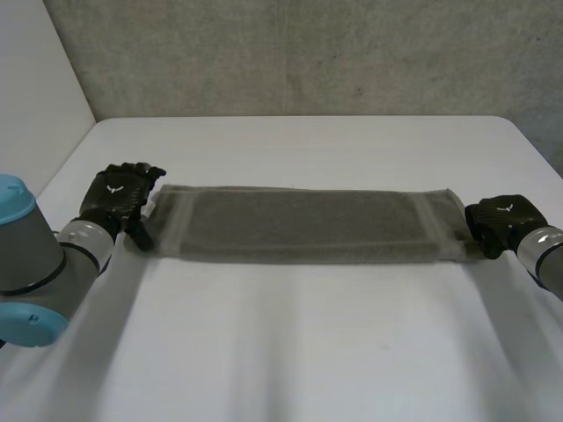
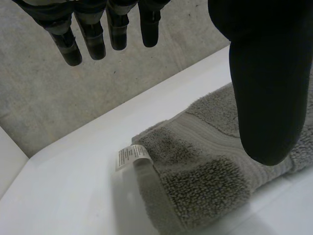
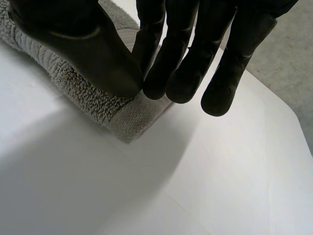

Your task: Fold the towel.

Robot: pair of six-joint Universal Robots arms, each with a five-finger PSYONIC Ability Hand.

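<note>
At 9 o'clock: left hand [image 1: 119, 198] over the end of the towel [image 1: 299, 224], fingers [image 2: 93, 41] straight, apart from the thumb, clasping nothing. Beside it, a white label [image 2: 131, 155]. Across mid-bench [image 1: 290, 352], 9 to 3: grey strip, flat. At 3 o'clock: right hand [image 1: 503, 220], fingers [image 3: 176, 63] and thumb clamped on the corner. At 12: concrete wall [image 1: 308, 53].

The robot's black left hand [image 1: 119, 195] hovered with its fingers [image 2: 90, 41] straight and the thumb held well apart. Its black right hand [image 1: 501, 220] pinched a corner of the grey terry towel [image 3: 122, 115] between thumb and fingers [image 3: 178, 63].
</note>
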